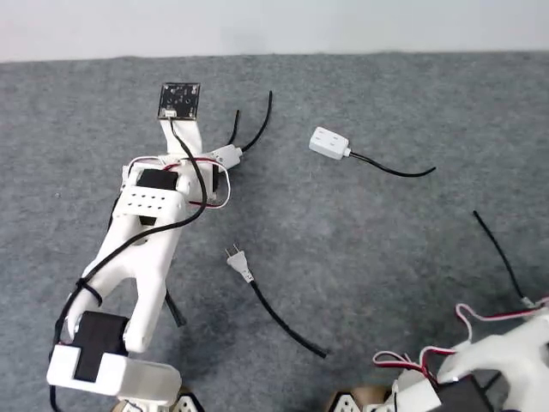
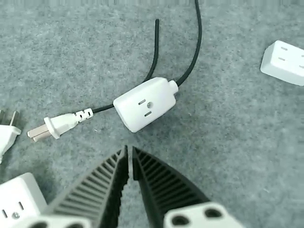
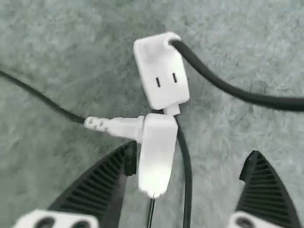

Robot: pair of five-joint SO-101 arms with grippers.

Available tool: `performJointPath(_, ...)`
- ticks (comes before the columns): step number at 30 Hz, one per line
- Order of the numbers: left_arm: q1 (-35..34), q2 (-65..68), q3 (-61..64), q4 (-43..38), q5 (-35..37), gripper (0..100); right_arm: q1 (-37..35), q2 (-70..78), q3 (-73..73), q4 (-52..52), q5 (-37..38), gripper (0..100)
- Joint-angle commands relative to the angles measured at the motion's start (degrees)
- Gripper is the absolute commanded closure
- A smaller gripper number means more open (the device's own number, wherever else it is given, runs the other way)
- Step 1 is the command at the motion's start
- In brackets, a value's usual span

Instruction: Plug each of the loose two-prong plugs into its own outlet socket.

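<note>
The loose plug (image 2: 52,127) nearest your left claw (image 2: 129,153) lies flat on the grey table (image 2: 247,156). It is white, and its two bare prongs point away from the three-hole socket (image 2: 145,103) just beside it. Its black cord passes behind that socket. The socket is a rounded white block lying face up with its holes showing, and a black lead (image 2: 192,52) leaves its far end. Your left claw hangs just short of it, its ribbed fingers (image 2: 156,175) clenched together on nothing. At that view's edge you have the corner of another socket (image 2: 16,199) and the tip of another plug (image 2: 7,133), both cut off.

From the high view, a second plug (image 1: 238,262) lies alone mid-table with its prongs bare. Its short cord (image 1: 287,326) trails toward the near edge. Well apart from it sits a white socket block (image 1: 328,143) on a thin black wire. Your left arm (image 1: 146,249) stretches over the far-left part of the table and covers what lies under it. Your right arm (image 1: 489,369) sits at the near right corner, partly out of frame.

Under your right claw (image 3: 190,152), which is spread wide and empty, a two-slot socket (image 3: 161,76) on a thick black cable (image 3: 228,88) lies end to end with a white block (image 3: 156,152). The block lies just beside one finger (image 3: 102,185), and you cannot judge contact. A ribbed plug (image 3: 114,126) meets the block's side. The joint hides its prongs, so you cannot tell whether it is seated.
</note>
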Motion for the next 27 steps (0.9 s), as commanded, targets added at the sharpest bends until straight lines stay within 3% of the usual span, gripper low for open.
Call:
performJointPath(1,0.6,-1.6,-0.7,-1.5,0.4,98,-3.4,-2.7,-12.3,14.5,0.7,69.2)
performJointPath(7,0.2,-1.6,-0.8,-1.5,0.6,98,-13.8,-3.9,-22.3,26.5,-2.3,75.6)
performJointPath(15,-1.9,4.1,-7.5,1.3,0.8,98,-32.2,7.4,-30.6,19.8,-2.8,76.1)
performJointPath(22,-2.0,10.6,-14.3,5.2,0.8,98,-43.6,27.9,-47.8,11.3,8.8,76.1)
performJointPath(27,-3.2,10.8,-14.3,5.0,0.6,98,-50.8,45.4,-61.9,10.3,29.4,76.1)
